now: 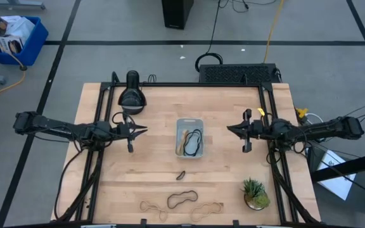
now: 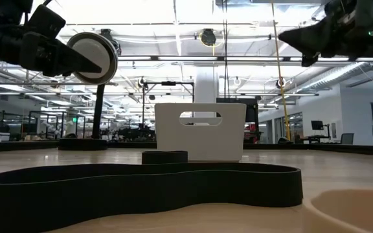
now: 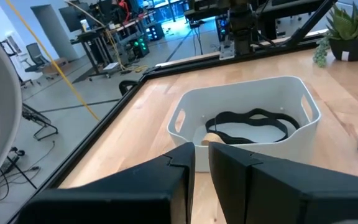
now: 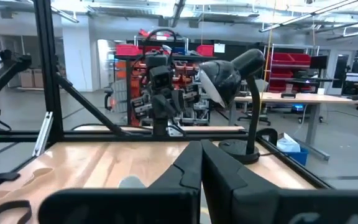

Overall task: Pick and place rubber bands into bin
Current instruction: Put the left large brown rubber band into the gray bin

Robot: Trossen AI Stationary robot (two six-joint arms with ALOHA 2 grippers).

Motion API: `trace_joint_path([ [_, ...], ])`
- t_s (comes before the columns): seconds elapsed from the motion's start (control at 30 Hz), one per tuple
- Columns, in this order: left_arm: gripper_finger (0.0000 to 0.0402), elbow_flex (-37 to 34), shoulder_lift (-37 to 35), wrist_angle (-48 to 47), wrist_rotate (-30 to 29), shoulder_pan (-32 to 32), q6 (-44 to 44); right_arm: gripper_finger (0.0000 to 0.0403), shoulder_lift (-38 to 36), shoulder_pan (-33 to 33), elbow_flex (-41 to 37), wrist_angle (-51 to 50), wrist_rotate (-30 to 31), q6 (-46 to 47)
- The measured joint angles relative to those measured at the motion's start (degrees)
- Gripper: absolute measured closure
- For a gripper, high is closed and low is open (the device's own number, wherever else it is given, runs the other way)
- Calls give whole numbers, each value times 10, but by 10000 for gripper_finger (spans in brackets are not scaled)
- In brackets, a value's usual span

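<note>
The pale bin [image 1: 189, 121] stands at the table's middle and holds a black rubber band [image 1: 194, 142] and a tan one [image 1: 185, 134]; both show in the left wrist view [image 3: 253, 121] [image 3: 211, 137]. More rubber bands lie flat near the front edge: a small dark one [image 1: 180, 175], a black one [image 1: 182, 200] and two tan ones [image 1: 149, 206] [image 1: 206, 211]. My left gripper [image 1: 144, 130] hovers left of the bin, slightly open and empty, with only a thin slit between its fingers [image 3: 202, 165]. My right gripper [image 1: 229, 128] hovers right of the bin, shut and empty [image 4: 201, 163].
A black desk lamp [image 1: 132, 95] stands at the far left of the table. A small potted plant [image 1: 255, 194] stands at the near right corner. Black frame rails run along the table's left, right and far sides. Bare wood lies between the bin and the loose bands.
</note>
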Motion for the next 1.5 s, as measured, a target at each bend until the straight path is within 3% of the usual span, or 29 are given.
trace_joint_path([
  [0.37,346,0,0,-3,0,0,0,403,-37,-21,-30,0,-2,17],
  [0.8,346,0,0,-27,-12,0,-15,403,-36,-21,-31,-20,-2,-33],
  [0.97,375,0,0,-10,119,-18,-36,403,-36,-21,-32,-20,-2,-52],
  [1.07,395,0,0,6,152,-51,-86,403,-36,-21,-32,-20,-2,-63],
  [1.23,398,2,33,22,115,-129,-176,403,-36,-21,-32,-20,-2,-71],
  [1.5,398,49,182,63,-50,-274,-324,403,-36,-21,-32,-16,-2,-81],
])
